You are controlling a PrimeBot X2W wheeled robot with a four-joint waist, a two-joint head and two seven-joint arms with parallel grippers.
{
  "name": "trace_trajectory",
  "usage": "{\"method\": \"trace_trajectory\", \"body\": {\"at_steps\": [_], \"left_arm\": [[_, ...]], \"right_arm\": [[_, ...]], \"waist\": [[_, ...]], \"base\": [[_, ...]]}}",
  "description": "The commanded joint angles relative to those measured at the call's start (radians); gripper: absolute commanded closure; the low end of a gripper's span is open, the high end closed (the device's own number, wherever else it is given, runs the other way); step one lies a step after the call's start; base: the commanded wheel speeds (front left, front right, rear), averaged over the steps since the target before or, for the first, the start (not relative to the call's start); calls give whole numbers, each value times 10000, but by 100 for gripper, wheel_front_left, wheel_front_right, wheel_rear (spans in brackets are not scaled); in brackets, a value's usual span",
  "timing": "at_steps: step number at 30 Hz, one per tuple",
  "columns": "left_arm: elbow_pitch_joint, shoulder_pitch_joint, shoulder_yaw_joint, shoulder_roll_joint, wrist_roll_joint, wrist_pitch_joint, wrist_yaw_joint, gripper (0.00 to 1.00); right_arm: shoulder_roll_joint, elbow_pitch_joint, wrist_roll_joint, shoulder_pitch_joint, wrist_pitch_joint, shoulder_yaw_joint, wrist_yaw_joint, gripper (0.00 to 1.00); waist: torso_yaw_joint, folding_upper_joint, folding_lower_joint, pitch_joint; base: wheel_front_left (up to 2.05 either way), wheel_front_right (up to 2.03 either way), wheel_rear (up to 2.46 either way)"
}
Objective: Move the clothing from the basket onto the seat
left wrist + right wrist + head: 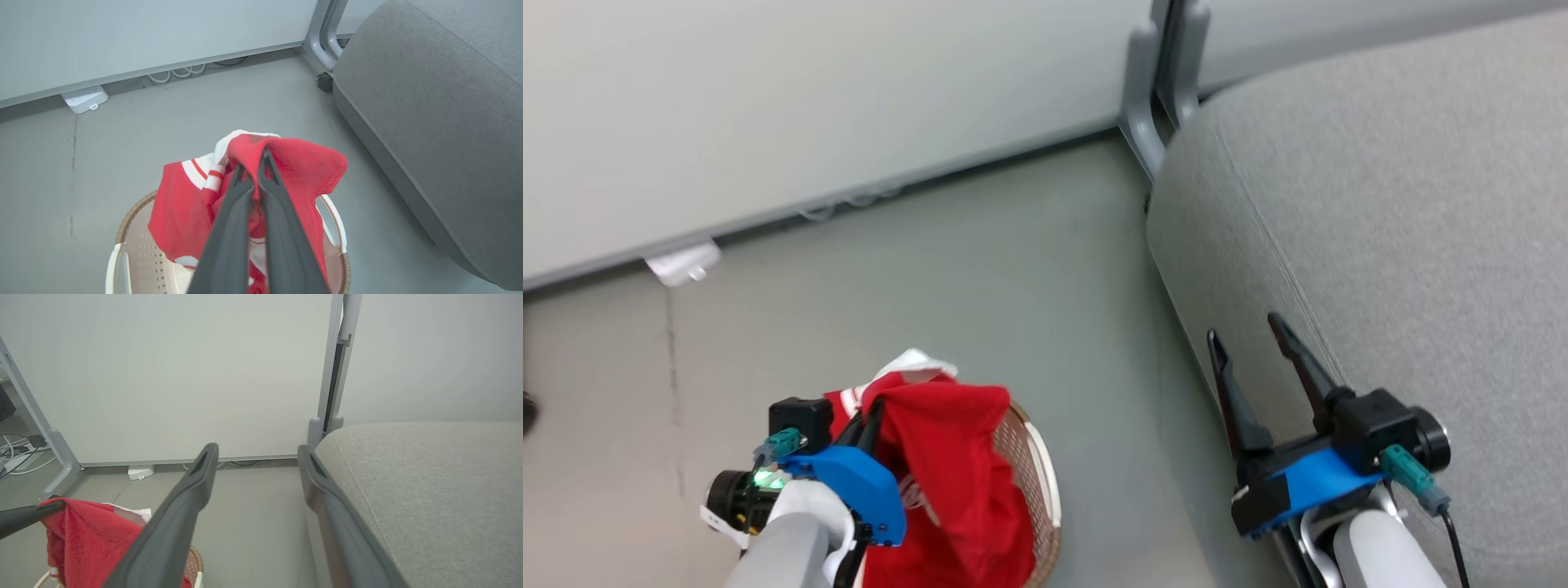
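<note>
Clothing [298, 167] could slip from the left gripper [254, 163] on the way to the seat [429, 102]. The grip was only a pinched fold, and part looked draped rather than clamped, so it might drop on the floor. That gripper was shut on the clothing, which bunched round its fingertips and hung below them over the basket [130, 212]. Right gripper [1245, 328] was wide open, empty, by the seat edge.

The left gripper [254, 163] is pressing its two fingers tightly together; the right gripper [1245, 333] is holding its fingers wide apart, pointing forward.
</note>
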Motion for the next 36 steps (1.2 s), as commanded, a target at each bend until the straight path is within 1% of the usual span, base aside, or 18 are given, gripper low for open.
{"method": "trace_trajectory", "body": {"at_steps": [1,6,14,20,28,36], "left_arm": [[-295,177,-251,8,-109,-73,-19,100],[-1229,-1,-1115,14,-602,-46,-57,100],[-2751,-738,-2482,14,-1252,325,-60,100],[-3710,-1204,-3233,13,-1787,709,190,100],[-4210,-1461,-3851,12,-2230,950,548,100],[-4191,-1407,-4179,12,-2461,969,631,100]], "right_arm": [[-13,-80,-55,329,105,-23,-7,0],[-14,-296,-88,813,347,15,-7,0],[-14,-594,-42,1181,622,-3,-7,0],[-14,-699,21,1229,766,98,-7,0],[-14,-648,73,1271,773,220,-7,0],[-14,-641,34,1332,786,218,-7,0]], "waist": [[636,-1,4,-1031],[900,-1,4,-1519],[1246,-1,4,-1918],[1327,-1,4,-2073],[1246,-1,4,-2198],[1191,-1,4,-2164]], "base": [[0,0,0],[0,0,0],[0,0,0],[0,0,0],[0,0,0],[0,0,0]]}}
